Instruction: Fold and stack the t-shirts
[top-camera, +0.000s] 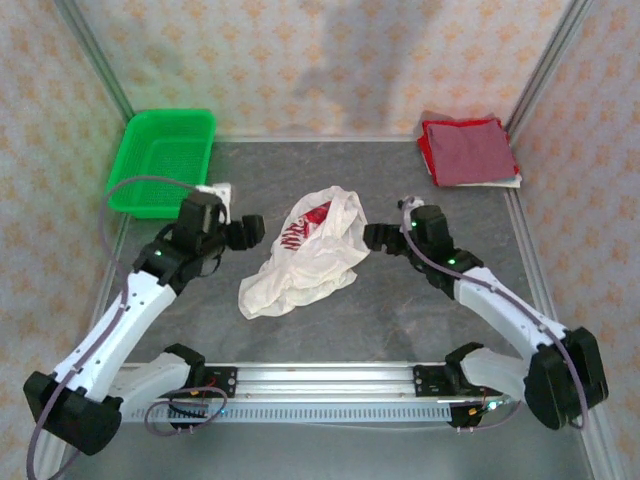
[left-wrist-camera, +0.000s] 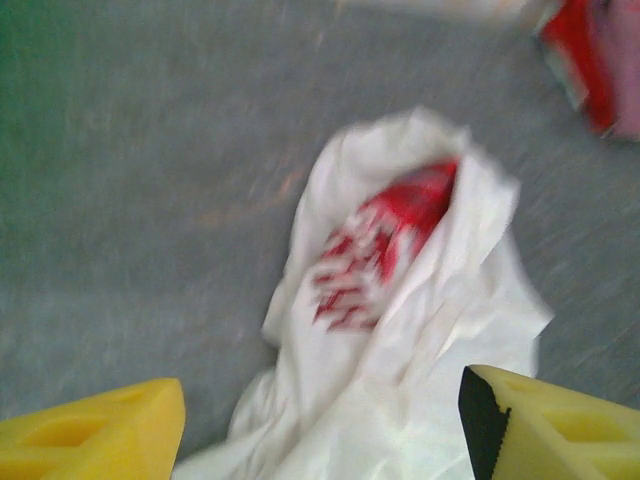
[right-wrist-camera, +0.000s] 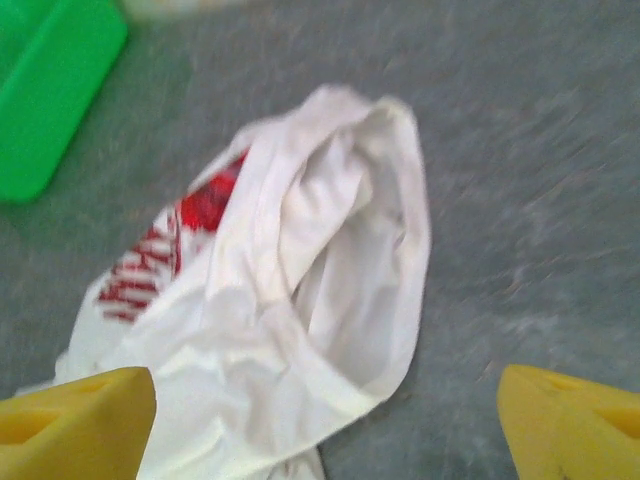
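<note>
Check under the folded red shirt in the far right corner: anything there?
A thin white edge sticks out under the red shirt at its near right side. The rest is covered; what it is cannot be told.

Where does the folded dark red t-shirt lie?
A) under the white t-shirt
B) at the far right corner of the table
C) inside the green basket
B: the dark red t-shirt sits at the far right corner of the table, away from the green basket.
</note>
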